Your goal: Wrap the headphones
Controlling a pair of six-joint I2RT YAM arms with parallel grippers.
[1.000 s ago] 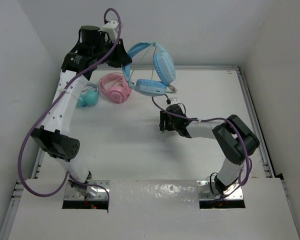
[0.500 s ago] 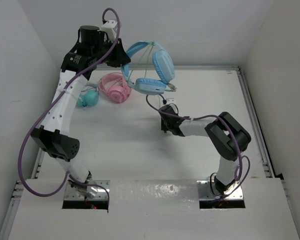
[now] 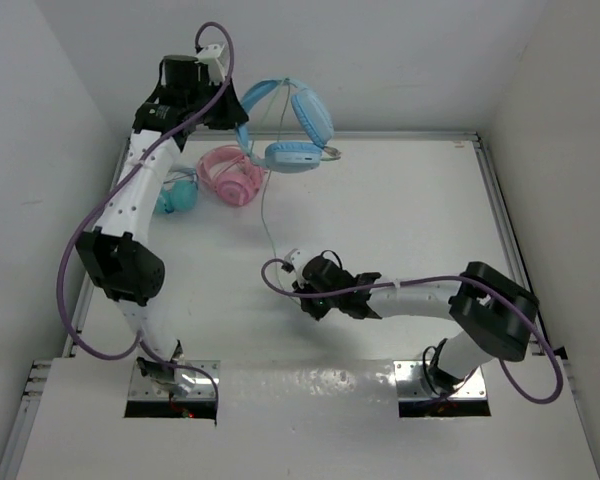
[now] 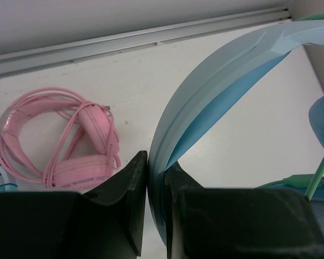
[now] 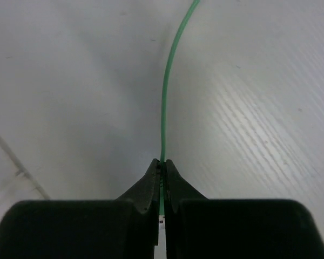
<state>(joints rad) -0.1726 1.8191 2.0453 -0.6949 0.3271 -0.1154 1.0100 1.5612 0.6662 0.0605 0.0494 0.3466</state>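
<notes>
The left jaws are up high at the back, clenched on the wide band of the headphones [image 3: 312, 118], which hang in the air above the table [image 3: 410, 210]. The thin green cable [image 5: 162, 129] drops down in a slack curve to the right jaws, low near the table's front middle and pinched tight on it. The pink headphones [image 3: 230, 176] and the teal headphones [image 3: 180, 192] lie side by side at the back left.

Headphones [image 3: 293, 155] hang back-left from the left gripper [image 3: 236, 115], their cable [image 3: 264, 212] leading forward to the right gripper [image 3: 300, 288] — on the table [image 3: 410, 210] behind, a second headset [image 3: 230, 176], a smaller headset [image 3: 178, 192] to its left.
</notes>
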